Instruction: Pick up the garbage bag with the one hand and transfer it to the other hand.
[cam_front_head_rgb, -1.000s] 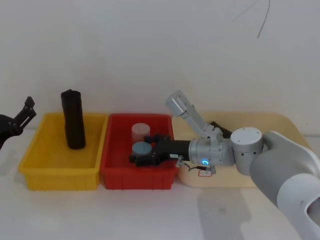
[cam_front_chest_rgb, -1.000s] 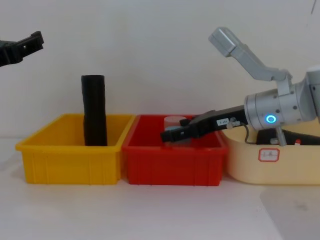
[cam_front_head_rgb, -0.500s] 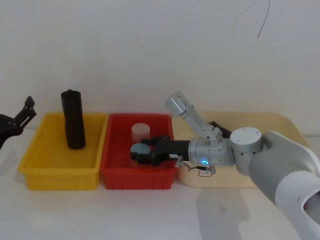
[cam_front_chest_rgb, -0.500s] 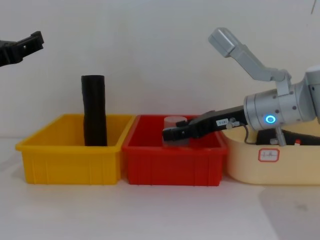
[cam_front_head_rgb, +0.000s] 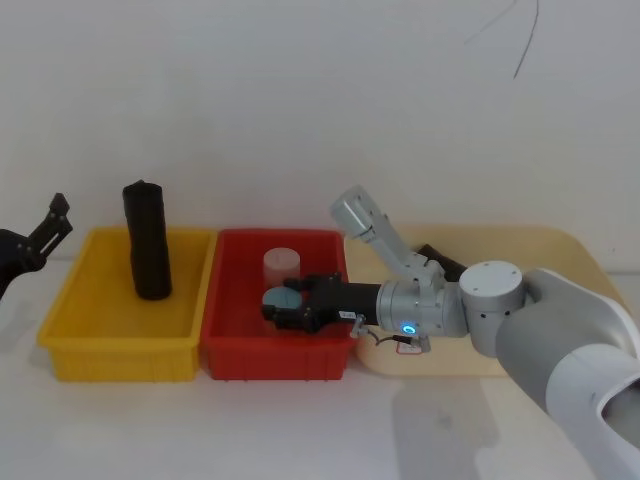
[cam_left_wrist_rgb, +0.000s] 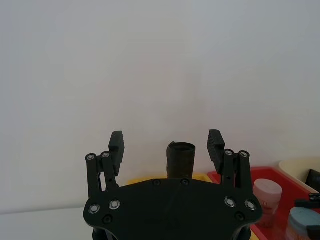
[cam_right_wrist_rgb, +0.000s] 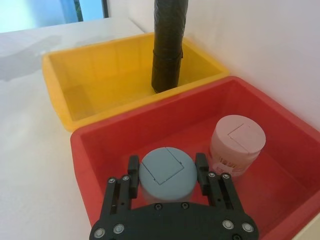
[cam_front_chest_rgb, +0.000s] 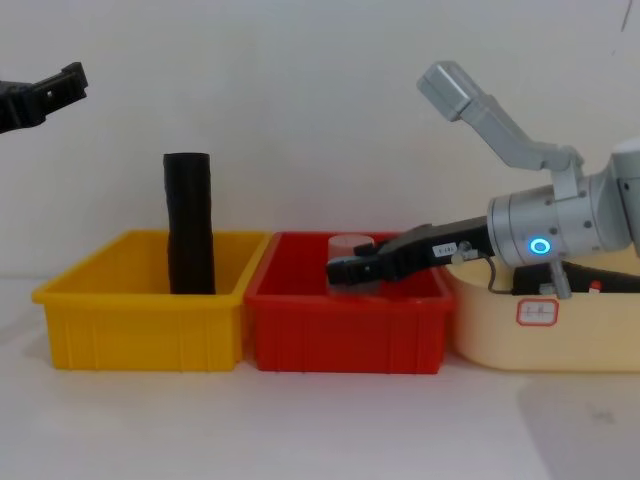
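The right pincer (cam_right_wrist_rgb: 166, 169) clamps the blue-lidded jar (cam_front_head_rgb: 282, 298), not the garbage bag (cam_front_head_rgb: 148, 240); the left pincer (cam_left_wrist_rgb: 166, 139) hangs spread, ready to receive.

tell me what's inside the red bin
A blue-lidded jar with the right gripper at it, and a pink-lidded jar behind. The gripper hides part of the red bin floor.
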